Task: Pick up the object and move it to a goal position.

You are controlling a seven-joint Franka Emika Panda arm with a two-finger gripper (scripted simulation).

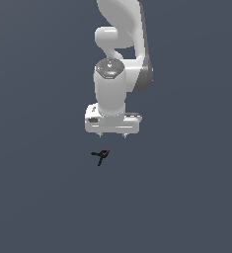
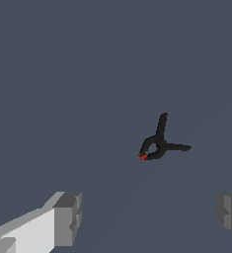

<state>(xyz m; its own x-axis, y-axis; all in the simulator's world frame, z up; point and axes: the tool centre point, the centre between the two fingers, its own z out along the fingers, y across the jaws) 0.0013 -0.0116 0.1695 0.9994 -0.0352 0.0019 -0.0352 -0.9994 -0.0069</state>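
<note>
My pincer (image 1: 112, 134) is spread wide, holding nothing; the clip (image 1: 101, 156) lies on the desk (image 1: 33, 197) slightly left and nearer, prongs splayed.

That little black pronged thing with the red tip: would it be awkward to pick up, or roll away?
The black pronged thing looks rigid, so it would probably hold its shape when squeezed. Its splayed prongs lie flat on the surface, so it seems unlikely to roll, though a nudge might spin it. Being far smaller than the open end effector, it is likely light and easy to miss.

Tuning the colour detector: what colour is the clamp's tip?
Red, on a black clamp; clearest in the wrist view.
</note>
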